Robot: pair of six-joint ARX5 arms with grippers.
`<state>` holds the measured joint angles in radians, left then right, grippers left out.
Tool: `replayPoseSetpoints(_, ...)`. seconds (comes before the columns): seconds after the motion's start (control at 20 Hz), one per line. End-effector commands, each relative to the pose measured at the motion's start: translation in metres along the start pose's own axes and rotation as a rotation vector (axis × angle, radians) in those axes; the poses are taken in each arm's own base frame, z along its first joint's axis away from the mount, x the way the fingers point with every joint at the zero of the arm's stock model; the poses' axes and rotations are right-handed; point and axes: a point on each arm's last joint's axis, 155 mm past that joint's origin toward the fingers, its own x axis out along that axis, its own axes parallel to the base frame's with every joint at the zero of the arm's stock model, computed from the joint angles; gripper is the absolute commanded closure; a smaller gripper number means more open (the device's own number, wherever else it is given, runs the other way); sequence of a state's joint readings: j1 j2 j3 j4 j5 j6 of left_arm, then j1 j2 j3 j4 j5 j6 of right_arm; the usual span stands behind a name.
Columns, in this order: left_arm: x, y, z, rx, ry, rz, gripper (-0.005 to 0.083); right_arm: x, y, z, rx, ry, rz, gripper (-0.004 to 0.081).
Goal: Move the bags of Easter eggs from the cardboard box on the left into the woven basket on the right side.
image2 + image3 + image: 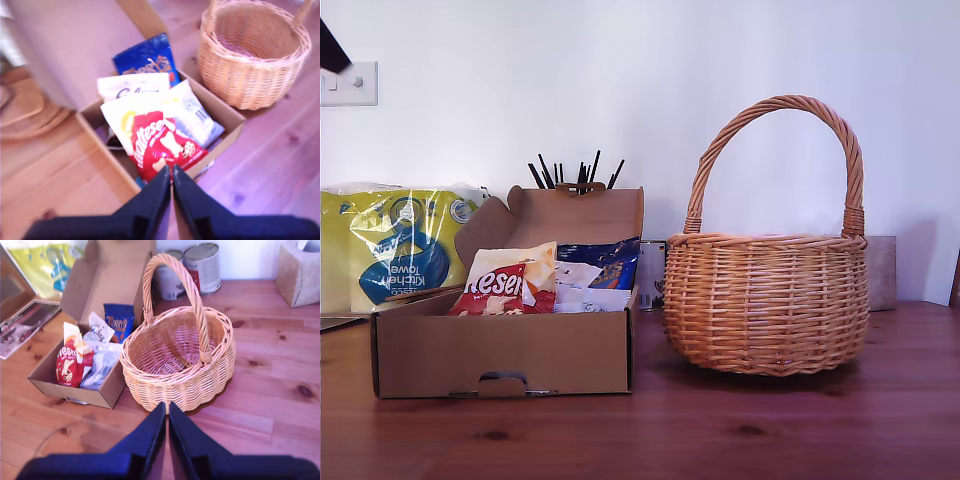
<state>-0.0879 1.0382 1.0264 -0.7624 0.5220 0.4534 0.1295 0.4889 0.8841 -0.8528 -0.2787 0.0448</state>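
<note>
First wrist view shows my first gripper (pixel 172 172), jaws closed and empty, nearer, right above the red Maltesers bag (pixel 162 145) in the cardboard box (pixel 227 131).

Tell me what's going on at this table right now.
Nothing is being handled yet. The three crinkly sweet bags, an orange-red Maltesers pouch, a cream Galaxy pouch and a blue Terry's pouch, all lie in the shallow brown cardboard box. The round tan wicker basket beside it holds none. My first hand and second hand hover shut, empty.

Box wall (pixel 500 350) hides the bags' (pixel 505 283) lower halves
</note>
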Motion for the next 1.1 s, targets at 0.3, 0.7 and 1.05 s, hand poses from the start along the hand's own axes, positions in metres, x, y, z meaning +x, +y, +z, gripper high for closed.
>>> replayPoseSetpoints(0.3, 0.087, 0.014, -0.003, 0.166, 0.113, -0.057, -0.0008, 0.003, 0.003, 0.022, -0.074, 0.012, 0.011, 0.0782)
replayPoseSetpoints(0.7, 0.143, 0.052, 0.023, 0.382, 0.016, 0.045, -0.0009, 0.01, 0.002, 0.02, -0.076, 0.035, 0.014, 0.0782)
replayPoseSetpoints(1.05, 0.182, 0.082, 0.018, 0.282, 0.101, -0.058, -0.0009, 0.015, 0.001, 0.023, -0.077, 0.037, 0.016, 0.0782)
